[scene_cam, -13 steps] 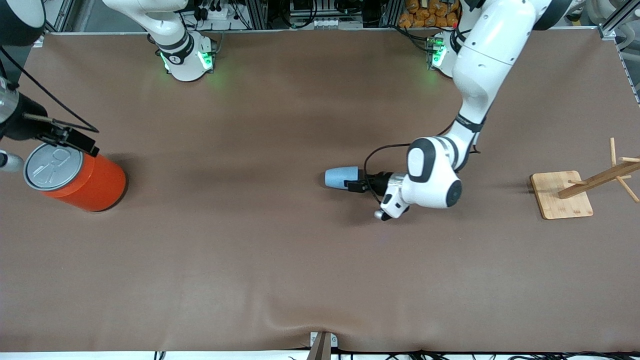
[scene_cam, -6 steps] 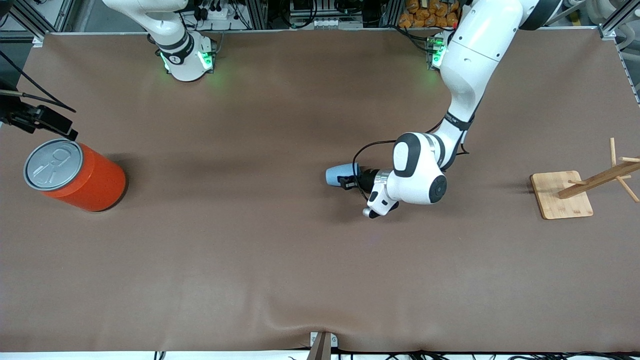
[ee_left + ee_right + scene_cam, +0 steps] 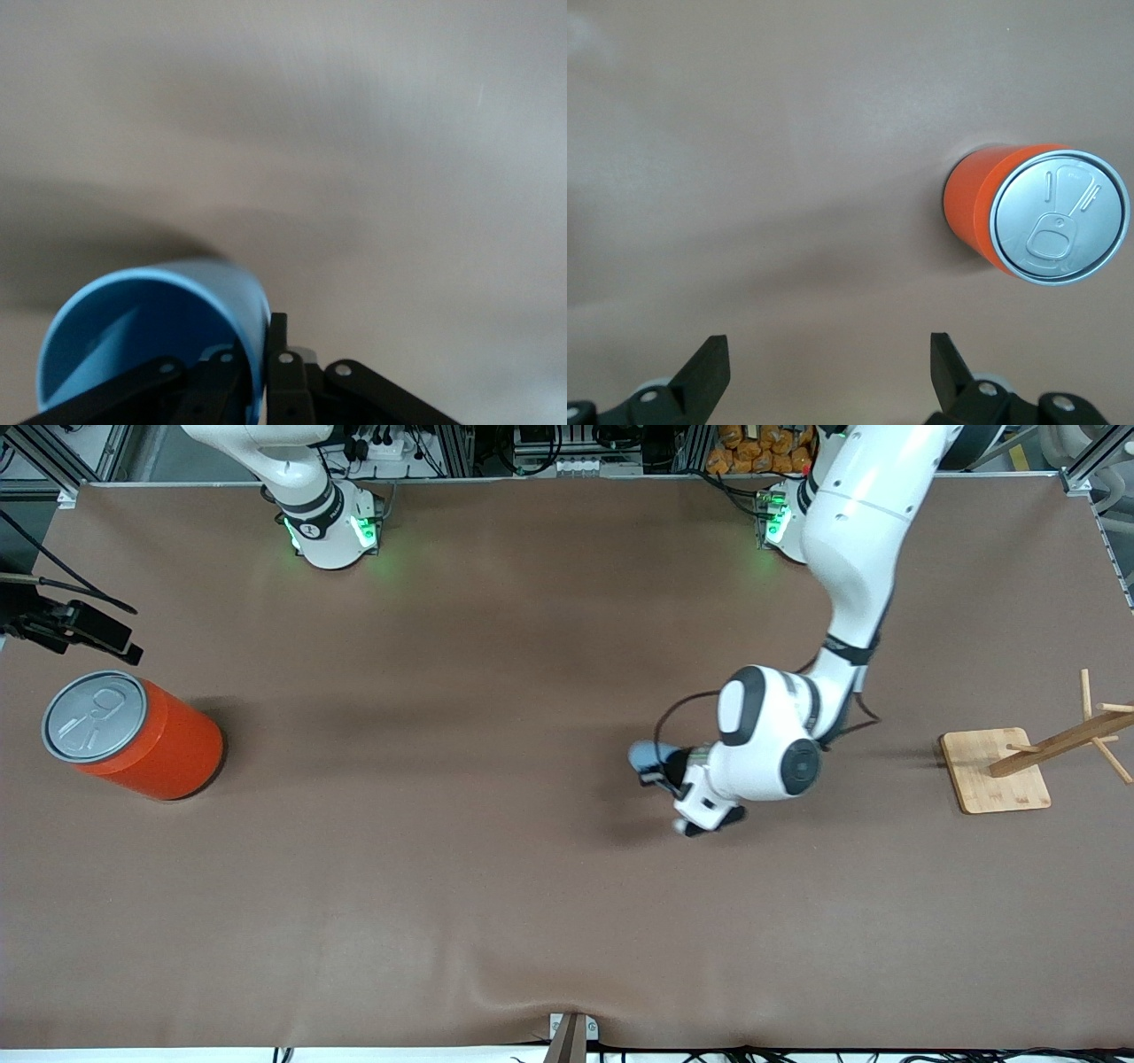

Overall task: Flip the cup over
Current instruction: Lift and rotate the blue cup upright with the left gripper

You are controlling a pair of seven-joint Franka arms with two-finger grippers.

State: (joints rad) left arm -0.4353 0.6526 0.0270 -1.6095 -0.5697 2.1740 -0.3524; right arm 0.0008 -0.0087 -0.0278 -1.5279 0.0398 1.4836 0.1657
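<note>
Cup (image 3: 645,755) sits pinched by its rim wall in the left gripper (image 3: 660,772), one finger (image 3: 221,376) inside the mouth and the other outside, over the middle of the worktop (image 3: 496,886) toward the left arm's end. Its long axis seems tilted, neither flat nor upright, open mouth facing back along the gripper, so righting it likely turns on a wrist roll. The right gripper (image 3: 828,367) waits spread wide above the worktop, near the orange can (image 3: 133,737), well apart from the cup.

Robotics lab: aluminium framing (image 3: 1085,456), cables (image 3: 376,443).
</note>
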